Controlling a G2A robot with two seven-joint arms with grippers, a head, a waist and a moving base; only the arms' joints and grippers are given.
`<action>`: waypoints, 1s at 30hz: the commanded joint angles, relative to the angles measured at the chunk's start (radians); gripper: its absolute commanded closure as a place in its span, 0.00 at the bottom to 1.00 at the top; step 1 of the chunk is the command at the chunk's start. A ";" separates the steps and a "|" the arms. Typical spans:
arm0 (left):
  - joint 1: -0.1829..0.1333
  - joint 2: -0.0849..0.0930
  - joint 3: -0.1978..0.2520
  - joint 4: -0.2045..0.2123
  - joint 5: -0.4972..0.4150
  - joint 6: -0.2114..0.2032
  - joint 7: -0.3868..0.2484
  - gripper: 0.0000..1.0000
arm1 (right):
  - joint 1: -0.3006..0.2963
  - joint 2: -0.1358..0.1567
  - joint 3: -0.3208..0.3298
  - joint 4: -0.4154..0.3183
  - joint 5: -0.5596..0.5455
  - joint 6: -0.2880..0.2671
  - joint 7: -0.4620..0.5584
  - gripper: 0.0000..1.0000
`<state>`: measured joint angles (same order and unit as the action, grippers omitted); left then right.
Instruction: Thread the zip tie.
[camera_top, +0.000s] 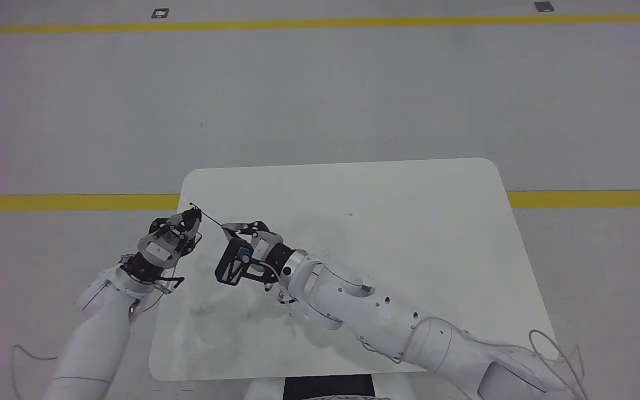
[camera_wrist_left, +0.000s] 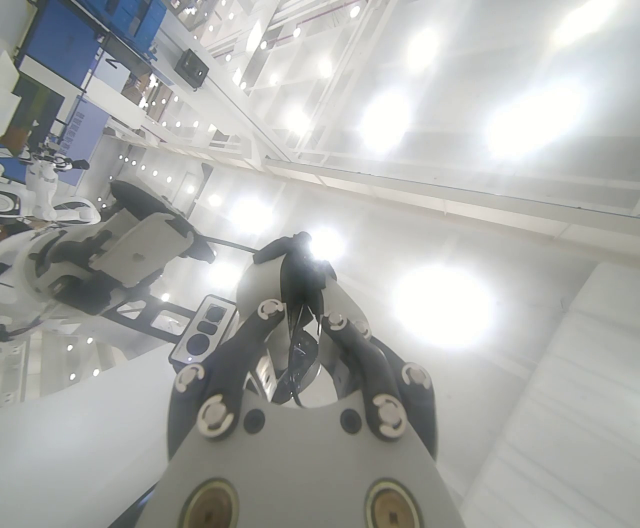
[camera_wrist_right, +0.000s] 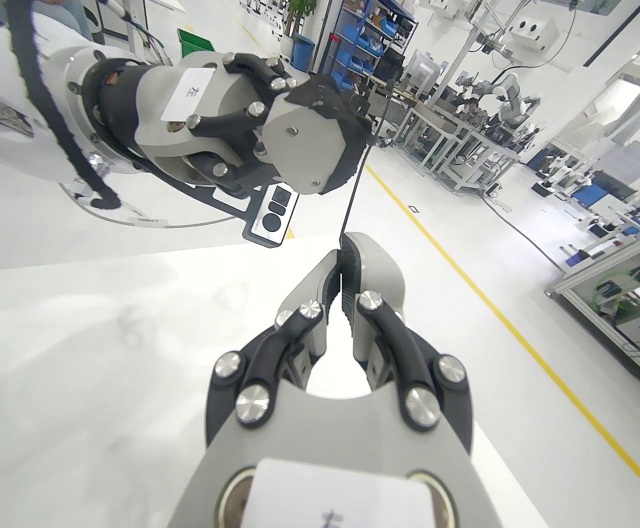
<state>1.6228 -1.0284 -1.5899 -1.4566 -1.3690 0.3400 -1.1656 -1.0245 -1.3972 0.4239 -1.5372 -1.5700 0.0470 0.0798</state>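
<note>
A thin black zip tie (camera_top: 210, 219) is held in the air above the white table's (camera_top: 400, 200) left part, stretched between both grippers. My left gripper (camera_top: 186, 230) is shut on one end; in the left wrist view its fingers (camera_wrist_left: 260, 325) close around the black strip (camera_wrist_left: 298, 325). My right gripper (camera_wrist_right: 341, 260) is shut on the other end of the zip tie (camera_wrist_right: 354, 195), which runs straight up to the left gripper (camera_wrist_right: 357, 131). In the top view the right gripper (camera_top: 236, 240) sits just right of the left one.
The white table carries nothing else. Yellow floor lines (camera_top: 320, 24) run beyond it. Workbenches and shelves (camera_wrist_right: 440, 125) stand far off in the room.
</note>
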 joint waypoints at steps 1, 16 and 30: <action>0.000 0.000 0.000 0.000 0.000 0.000 0.000 1.00 | -0.002 0.000 0.002 0.001 0.000 -0.002 0.002 1.00; 0.000 0.000 0.000 0.000 0.000 0.000 0.000 1.00 | -0.023 -0.008 0.017 0.017 0.000 -0.027 0.015 1.00; 0.000 0.000 0.000 0.000 0.000 0.000 0.000 1.00 | -0.028 -0.017 0.026 0.037 0.000 -0.043 0.014 1.00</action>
<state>1.6228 -1.0284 -1.5899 -1.4566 -1.3690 0.3400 -1.1656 -1.0520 -1.4135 0.4494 -1.5015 -1.5700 0.0048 0.0937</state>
